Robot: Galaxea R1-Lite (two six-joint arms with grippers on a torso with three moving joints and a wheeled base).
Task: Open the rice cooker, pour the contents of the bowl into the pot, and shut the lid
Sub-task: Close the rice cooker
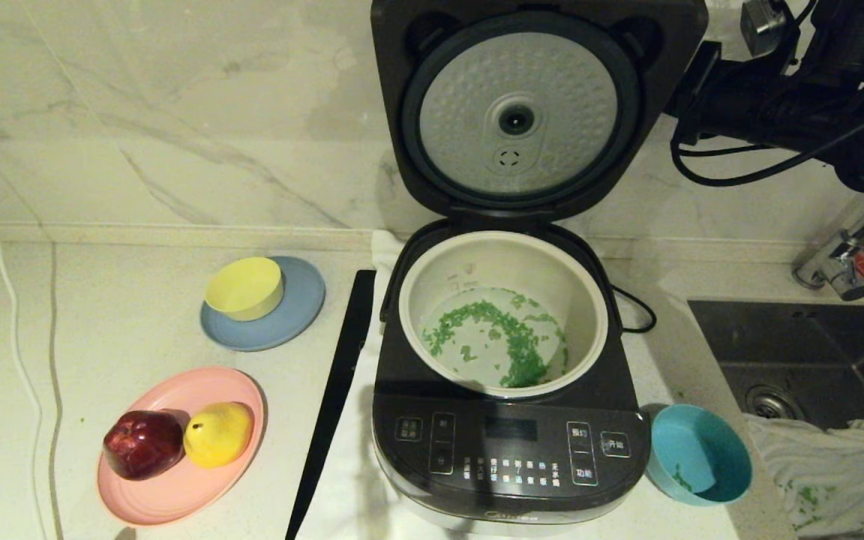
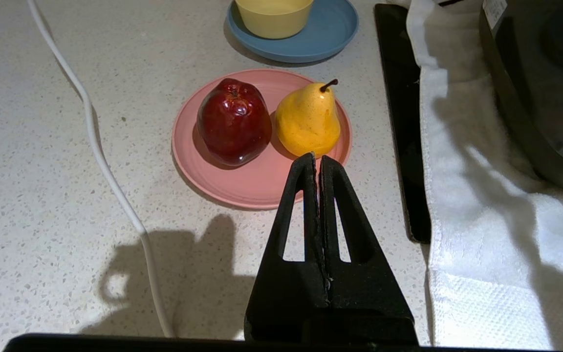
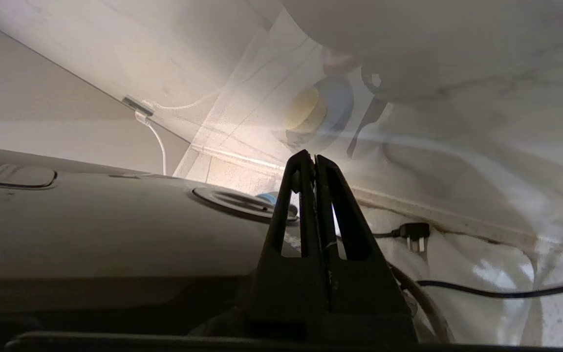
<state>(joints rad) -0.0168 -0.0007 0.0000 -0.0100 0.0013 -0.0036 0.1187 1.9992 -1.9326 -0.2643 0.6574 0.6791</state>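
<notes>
Head view shows your lid (image 1: 516, 112) upright on its stiff hinge: with the clenched, empty right hand (image 3: 314, 159) behind it, push the smooth top edge, not the dimpled disc.

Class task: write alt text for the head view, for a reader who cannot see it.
A dark grey rice cooker stands open, its lid upright, chopped greens lying in the cream pot. The nearly empty teal bowl sits by its right side, and the right arm reaches behind the lid. To the left are a yellow bowl on a blue plate and fruit on a pink plate.
</notes>
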